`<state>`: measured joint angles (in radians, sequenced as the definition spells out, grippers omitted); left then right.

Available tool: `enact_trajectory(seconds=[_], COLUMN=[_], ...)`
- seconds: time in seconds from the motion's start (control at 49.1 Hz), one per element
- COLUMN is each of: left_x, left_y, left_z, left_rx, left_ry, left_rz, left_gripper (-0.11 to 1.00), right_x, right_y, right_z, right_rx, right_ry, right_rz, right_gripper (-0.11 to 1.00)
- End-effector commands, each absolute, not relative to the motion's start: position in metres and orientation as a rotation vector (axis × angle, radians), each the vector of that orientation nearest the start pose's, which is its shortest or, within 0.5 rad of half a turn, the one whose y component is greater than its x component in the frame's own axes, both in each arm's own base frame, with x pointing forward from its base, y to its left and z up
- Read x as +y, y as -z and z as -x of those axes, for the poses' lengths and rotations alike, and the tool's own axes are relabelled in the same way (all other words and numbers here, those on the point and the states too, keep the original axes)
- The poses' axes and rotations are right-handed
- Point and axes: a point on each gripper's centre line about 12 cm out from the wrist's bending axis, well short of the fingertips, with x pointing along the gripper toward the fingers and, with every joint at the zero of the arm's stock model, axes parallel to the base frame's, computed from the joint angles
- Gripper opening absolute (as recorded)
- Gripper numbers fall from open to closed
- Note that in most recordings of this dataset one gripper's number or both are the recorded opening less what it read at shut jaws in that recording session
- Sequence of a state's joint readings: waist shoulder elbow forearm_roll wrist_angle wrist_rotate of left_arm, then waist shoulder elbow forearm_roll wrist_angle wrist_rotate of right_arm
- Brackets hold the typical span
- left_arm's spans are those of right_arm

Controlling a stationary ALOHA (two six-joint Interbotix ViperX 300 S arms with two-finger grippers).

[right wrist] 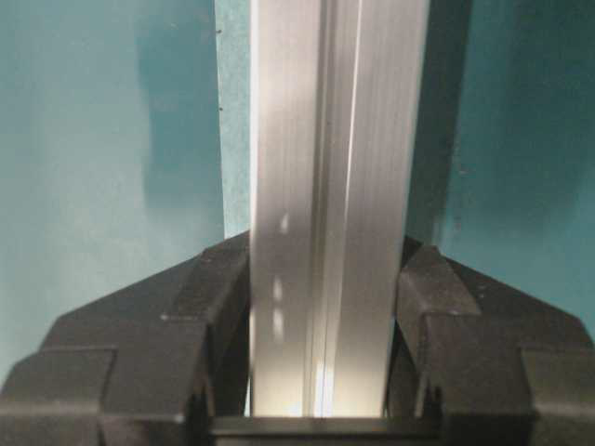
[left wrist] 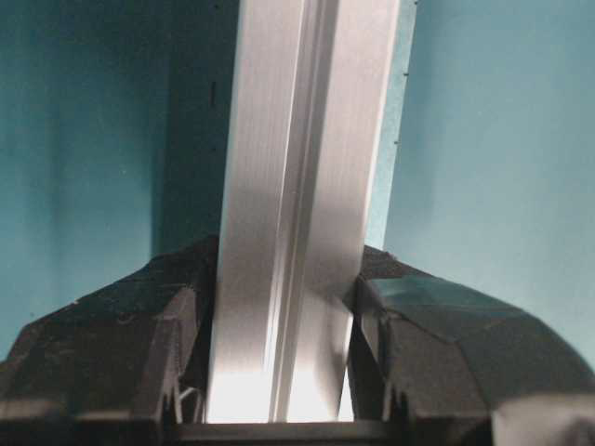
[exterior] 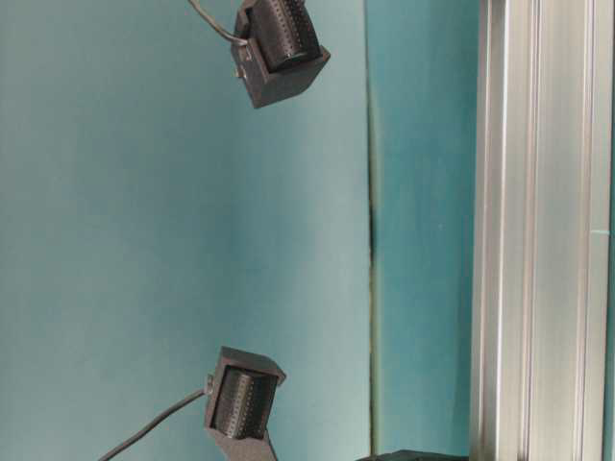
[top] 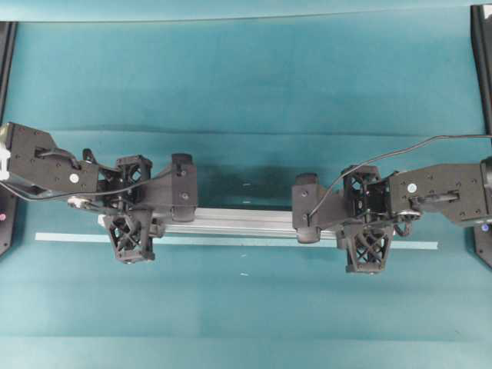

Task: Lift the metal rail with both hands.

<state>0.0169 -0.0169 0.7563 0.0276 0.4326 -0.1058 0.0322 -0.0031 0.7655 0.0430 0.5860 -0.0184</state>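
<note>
In the left wrist view, the left gripper's [left wrist: 279, 372] two black fingers [left wrist: 177, 353] press against either side of the metal rail [left wrist: 297, 186], which runs straight up the middle of the picture between them; the grip is clenched on the rail. The right wrist view shows the same thing: the right gripper [right wrist: 325, 362] has its fingers [right wrist: 223, 307] tight against both flanks of the rail [right wrist: 335, 186], with no gap on either side.

From overhead, the left gripper [top: 131, 207] clasps the rail [top: 238, 221] near its left end and the right gripper [top: 367, 219] clasps it near its right end, each with one lattice finger on the far side and one on the near side. The rail lies level across the middle of the picture, lengthwise between the two arms. A dark shadow falls on the teal table [top: 246, 92] just beyond the rail, and the wrist views show a shadow set off to the side of the bar, so the rail appears to be held above the cloth.

A thin pale tape strip [top: 69, 237] lies flat on the table along the near side of the rail, reaching further out than the rail at both ends.

In the table-level view the rail [exterior: 538, 230] fills the right side as a grooved silver bar, with two black wrist cameras [exterior: 281, 48] off to the left against the teal.
</note>
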Motion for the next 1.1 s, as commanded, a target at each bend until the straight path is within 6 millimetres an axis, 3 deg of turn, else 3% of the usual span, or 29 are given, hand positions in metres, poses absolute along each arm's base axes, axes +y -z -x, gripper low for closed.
enact_trajectory(seconds=[0.0,1.078], left_x=[0.007,-0.001], left_y=[-0.124,-0.122], left_z=[-0.329,-0.323], left_rx=[1.137,1.149], left_ry=[-0.087,-0.092], left_rz=[0.103,0.129], left_gripper=[0.32,0.32], right_x=[0.013,0.007], right_y=[-0.106,-0.102], right_z=[-0.304,-0.307], right_rx=[1.333,1.316], right_ry=[-0.038,-0.022], right_rz=[-0.005,-0.016], right_gripper=[0.37,0.37])
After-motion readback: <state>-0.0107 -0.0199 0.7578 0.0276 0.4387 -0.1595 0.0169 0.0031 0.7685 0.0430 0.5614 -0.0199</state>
